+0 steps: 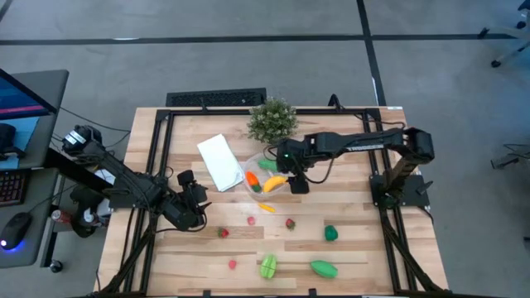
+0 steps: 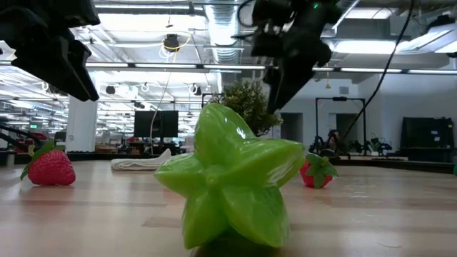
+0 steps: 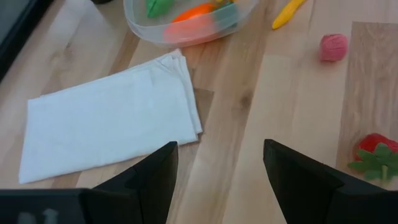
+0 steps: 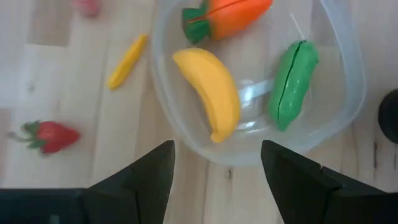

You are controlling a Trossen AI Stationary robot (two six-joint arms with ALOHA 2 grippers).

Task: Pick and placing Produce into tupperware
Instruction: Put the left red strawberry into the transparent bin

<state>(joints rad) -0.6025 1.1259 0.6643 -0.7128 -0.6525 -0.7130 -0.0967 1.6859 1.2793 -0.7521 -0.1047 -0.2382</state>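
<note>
The tupperware (image 1: pixel 267 177) sits mid-table, just in front of the potted plant (image 1: pixel 272 120) and beside the folded white cloth (image 1: pixel 221 161). In it we count three pieces: a banana (image 4: pixel 210 101), a carrot (image 4: pixel 229 15) and a green pod (image 4: pixel 291 84).

The right gripper (image 1: pixel 296 180) hangs directly over the container, fingers partly open with nothing between them. The left gripper (image 1: pixel 195 199) hovers near the table's left side, just in front of the cloth; its fingers are also partly open and empty.

Loose produce lies toward the front of the table. A small yellow piece (image 1: pixel 266 207) rests just outside the container's front rim, its long axis running obliquely to the table edges. Two red strawberries lie ahead: one (image 1: pixel 223 233) close to the left gripper, one (image 1: pixel 290 223) nearer the centre. Green pieces (image 1: pixel 330 233) sit farther front and right.

Relation that matters, in our judgement: the yellow piece is closest to the right gripper, a short move forward from the bowl, while the left strawberry lies just front-right of the left gripper. The small pink item (image 1: pixel 251 220) between them is probably a berry, though we cannot tell for certain.
</note>
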